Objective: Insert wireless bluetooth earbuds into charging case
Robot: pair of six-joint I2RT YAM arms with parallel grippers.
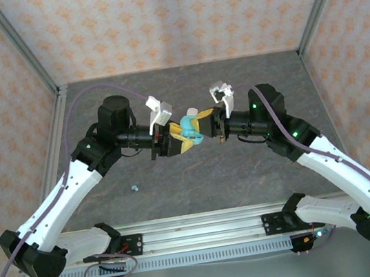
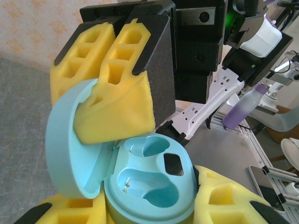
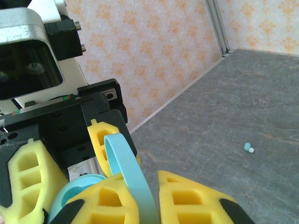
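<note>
The teal charging case (image 1: 189, 125) hangs above the table's middle, held between both arms. My left gripper (image 2: 149, 212) is shut on the case base (image 2: 149, 182). Both sockets in the base are empty. The lid (image 2: 70, 149) stands open, and my right gripper (image 3: 145, 205) is shut on the lid's rim (image 3: 133, 179). In the top view, the left gripper (image 1: 173, 140) and right gripper (image 1: 205, 127) meet at the case. One tiny teal earbud with a white tip (image 1: 135, 187) lies on the table, also visible as the same earbud (image 3: 248, 148) far from both grippers. The white earbuds are out of view.
The grey table (image 1: 246, 171) is walled by patterned panels with metal posts (image 1: 25, 51). A rail (image 1: 199, 232) runs along the near edge between the arm bases. Beyond the table sit a purple bottle (image 2: 243, 105) and other clutter.
</note>
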